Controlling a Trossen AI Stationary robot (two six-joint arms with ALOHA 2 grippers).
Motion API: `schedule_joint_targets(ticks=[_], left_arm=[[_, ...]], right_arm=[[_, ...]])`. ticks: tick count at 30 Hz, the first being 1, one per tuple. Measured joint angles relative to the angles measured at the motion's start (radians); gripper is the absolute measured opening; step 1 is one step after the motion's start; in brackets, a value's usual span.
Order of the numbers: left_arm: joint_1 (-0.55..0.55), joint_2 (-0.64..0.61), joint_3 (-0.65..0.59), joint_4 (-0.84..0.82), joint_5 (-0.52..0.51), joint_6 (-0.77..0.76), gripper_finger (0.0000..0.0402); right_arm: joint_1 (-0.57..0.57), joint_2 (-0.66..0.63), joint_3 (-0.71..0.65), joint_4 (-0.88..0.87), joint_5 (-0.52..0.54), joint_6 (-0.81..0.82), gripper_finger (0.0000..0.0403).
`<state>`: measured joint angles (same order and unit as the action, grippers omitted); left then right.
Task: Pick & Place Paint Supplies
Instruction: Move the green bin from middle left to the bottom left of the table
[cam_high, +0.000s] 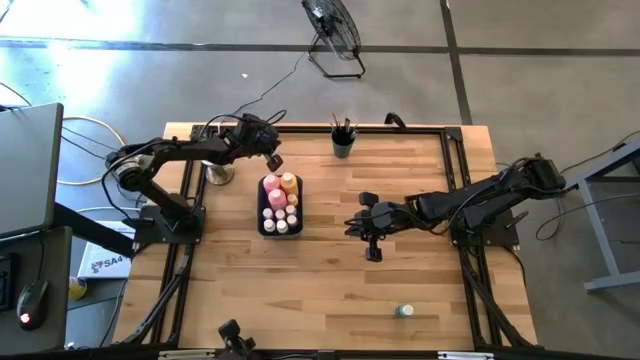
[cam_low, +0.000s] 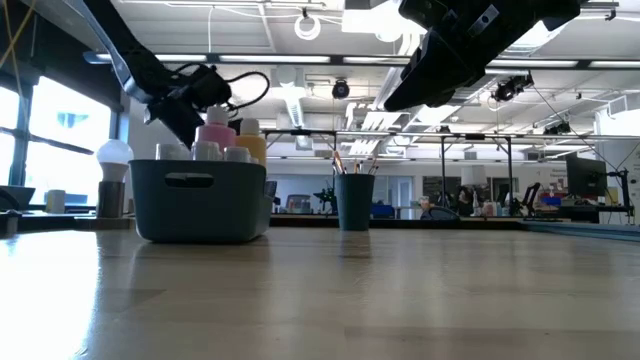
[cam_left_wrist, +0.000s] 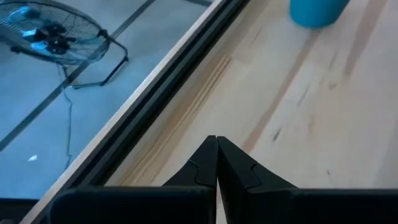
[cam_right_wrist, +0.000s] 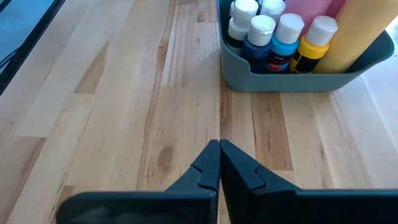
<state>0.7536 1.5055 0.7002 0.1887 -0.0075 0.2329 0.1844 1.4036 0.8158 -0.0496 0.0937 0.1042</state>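
Wooden worktop (cam_high: 320, 290) carried a bin (cam_high: 262, 226) of bottles (cam_high: 279, 202); left end effector (cam_high: 275, 160) hung just behind it, right end effector (cam_high: 372, 253) well beside it, both pinched together, empty.

Grey concrete floor w/ a black floor fan (cam_high: 335, 30); ceiling lights (cam_low: 307, 25), big windows (cam_low: 45, 140) at left.

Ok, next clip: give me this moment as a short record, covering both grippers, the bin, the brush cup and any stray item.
left gripper: shut, empty, raised beside the far end of the bin
right gripper: shut, empty, above bare table right of the bin
bin: dark grey, holds pink squeeze bottle, yellow squeeze bottle and small white-capped paint bottles, all upright
brush cup: dark, upright near the far edge, holding paintbrushes
stray item: one small paint bottle alone near the front edge
lamp-like knob on base: left of the bin
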Motion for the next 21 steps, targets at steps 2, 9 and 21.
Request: schedule_joint_targets(ticks=[2,9,21], left_arm=[[-0.001,0.029,0.000,0.014,-0.009,0.006,0.0000],[-0.001,0.149,0.000,0.126,-0.011,-0.004,0.0000],[-0.004,0.214,0.000,0.123,0.059,-0.016,0.0000]], right_arm=[[0.000,0.000,0.000,0.000,0.000,0.000,0.0002],[0.000,0.000,0.000,0.000,0.000,0.000,0.0002],[0.000,0.000,0.000,0.000,0.000,-0.004,0.0002]])
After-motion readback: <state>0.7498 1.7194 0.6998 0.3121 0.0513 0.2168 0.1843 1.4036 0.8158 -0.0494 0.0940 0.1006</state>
